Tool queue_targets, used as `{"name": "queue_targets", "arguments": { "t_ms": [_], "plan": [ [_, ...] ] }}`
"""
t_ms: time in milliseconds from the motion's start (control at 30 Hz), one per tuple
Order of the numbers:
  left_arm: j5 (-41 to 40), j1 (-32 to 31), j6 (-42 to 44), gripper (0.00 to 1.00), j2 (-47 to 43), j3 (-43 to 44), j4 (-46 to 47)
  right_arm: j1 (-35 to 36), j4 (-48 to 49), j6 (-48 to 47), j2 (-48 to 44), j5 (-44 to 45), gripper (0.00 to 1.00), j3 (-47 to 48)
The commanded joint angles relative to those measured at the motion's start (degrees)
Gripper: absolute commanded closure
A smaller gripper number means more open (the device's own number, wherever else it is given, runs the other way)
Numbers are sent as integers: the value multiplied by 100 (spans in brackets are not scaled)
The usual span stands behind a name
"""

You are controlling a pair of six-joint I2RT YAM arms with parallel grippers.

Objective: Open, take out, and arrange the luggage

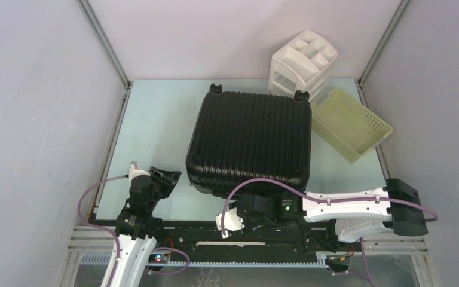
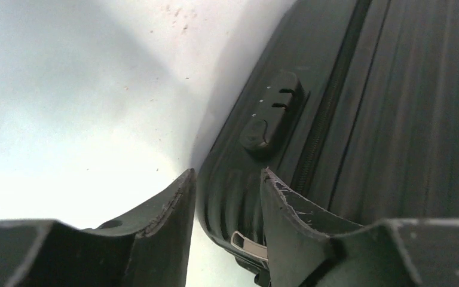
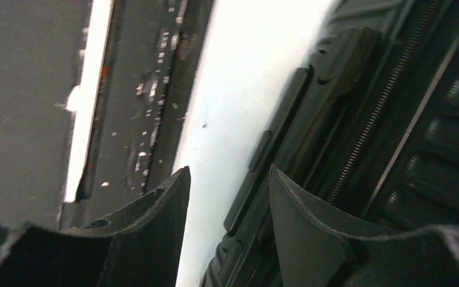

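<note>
Grippers, two: the left gripper (image 2: 227, 179), jaws parted, sits at the near-left corner of one black ribbed hard-shell suitcase (image 1: 248, 137) lying closed on the pale table (image 1: 155, 125). The right gripper (image 3: 228, 179), likewise parted, is at its near edge. Far right stand one white three-tier drawer organizer (image 1: 302, 66) and one pale yellow perforated basket (image 1: 349, 122).

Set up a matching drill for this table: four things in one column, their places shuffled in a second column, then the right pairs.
Things
1. suitcase
2. drawer organizer
3. perforated basket
4. left gripper

Places
A. far right corner of the table, behind the suitcase
B. at the suitcase's near left corner
C. middle of the table, lying flat and shut
D. at the right edge, to the right of the suitcase

Pairs: 1-C, 2-A, 3-D, 4-B
</note>
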Motion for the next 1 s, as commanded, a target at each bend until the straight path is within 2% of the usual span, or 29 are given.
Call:
{"name": "queue_targets", "arguments": {
  "t_ms": [0,100,200,433,500,667,767,867,967],
  "plan": [
    [-367,-15,-726,54,-132,-104,-337,144,1098,350,-47,1176,41,-261],
    [-507,-19,-846,55,-144,72,-760,102,1276,372,4,1317,40,-381],
    [-563,-15,-583,54,-46,333,-1086,-30,1236,499,79,1178,41,-390],
    [-180,-15,-349,53,120,357,-921,-233,1439,538,437,1206,44,-693],
    [-80,-16,-305,53,134,356,-819,-297,1428,539,382,1190,49,-749],
    [308,-23,16,53,137,414,-601,-550,1209,578,1,840,77,-807],
    [507,-23,301,53,42,439,-424,-832,989,653,-274,430,88,-807],
    [624,-23,530,52,-20,517,-281,-1158,773,672,-474,125,94,-819],
    [710,-23,735,51,-25,625,-144,-1419,681,629,-679,22,95,-965]
  ]
}}
